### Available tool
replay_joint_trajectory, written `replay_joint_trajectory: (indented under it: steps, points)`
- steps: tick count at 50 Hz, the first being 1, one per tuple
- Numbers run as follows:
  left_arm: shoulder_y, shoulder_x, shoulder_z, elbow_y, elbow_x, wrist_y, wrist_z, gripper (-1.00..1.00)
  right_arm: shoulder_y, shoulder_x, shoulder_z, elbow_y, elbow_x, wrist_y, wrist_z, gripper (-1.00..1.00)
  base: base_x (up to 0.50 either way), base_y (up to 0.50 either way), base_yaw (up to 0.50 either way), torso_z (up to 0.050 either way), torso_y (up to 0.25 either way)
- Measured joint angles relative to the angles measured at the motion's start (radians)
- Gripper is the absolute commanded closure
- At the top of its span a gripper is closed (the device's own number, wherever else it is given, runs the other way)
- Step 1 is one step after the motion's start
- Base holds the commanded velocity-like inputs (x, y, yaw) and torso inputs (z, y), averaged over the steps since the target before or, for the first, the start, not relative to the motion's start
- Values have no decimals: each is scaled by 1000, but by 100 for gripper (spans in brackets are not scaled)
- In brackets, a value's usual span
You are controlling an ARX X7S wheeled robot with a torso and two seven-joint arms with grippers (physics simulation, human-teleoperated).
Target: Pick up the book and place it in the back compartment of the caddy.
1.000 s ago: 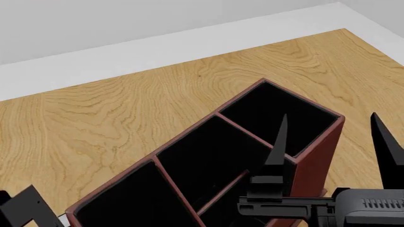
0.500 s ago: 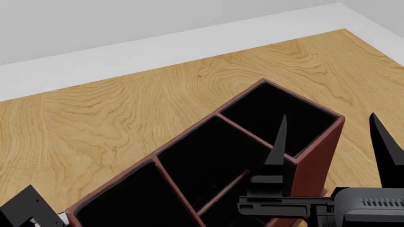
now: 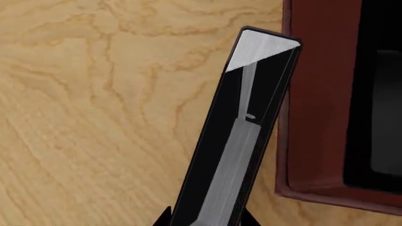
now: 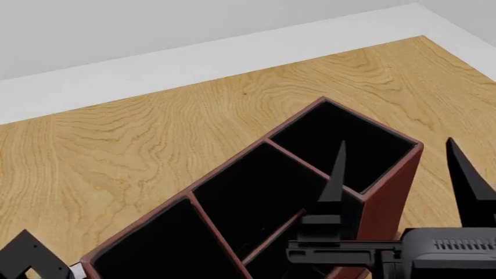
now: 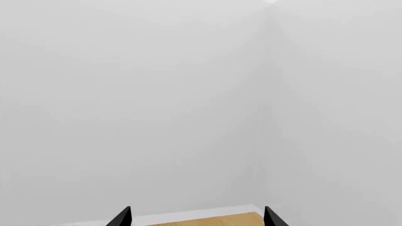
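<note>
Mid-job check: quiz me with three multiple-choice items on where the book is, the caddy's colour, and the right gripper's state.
1. The book is: A inside a compartment; B outside the caddy, beside its outer wall; C flat across the caddy's rim.
2. The caddy's outer wall is: A dark red; B blue; C white.
3. The right gripper is: A shut on the book; B shut on a partition; C open, empty.

Answers: B, the left wrist view shows it alongside the wall, over the table; A, both views show red walls; C, its fingers stand spread, gripping nothing.
</note>
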Motion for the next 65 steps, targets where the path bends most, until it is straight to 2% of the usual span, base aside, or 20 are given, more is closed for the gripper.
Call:
replay_joint_trajectory:
  steps: [7, 16, 32, 49, 65]
  points:
    - [24, 9, -46, 1, 10, 15, -12, 100, 7, -2, -9, 2, -4, 3, -3, -100, 3, -2, -4, 0, -3]
    - [44, 13, -134, -16, 156, 52, -59, 100, 13, -4, -17, 3, -7, 6, -4, -100, 0, 0, 0, 0, 0]
    - [24, -50, -248, 75, 213, 10, -123, 100, 15, -2, -20, 4, -8, 4, -4, -100, 0, 0, 0, 0, 0]
    - [-173, -88, -297, 277, 163, -207, -137, 100, 3, 9, -4, -5, 1, -8, 3, -100, 0, 0, 0, 0, 1]
    - [-390, -19, -295, 423, 124, -422, -195, 100, -8, 27, 21, -30, 20, -11, 21, -100, 0, 0, 0, 0, 1]
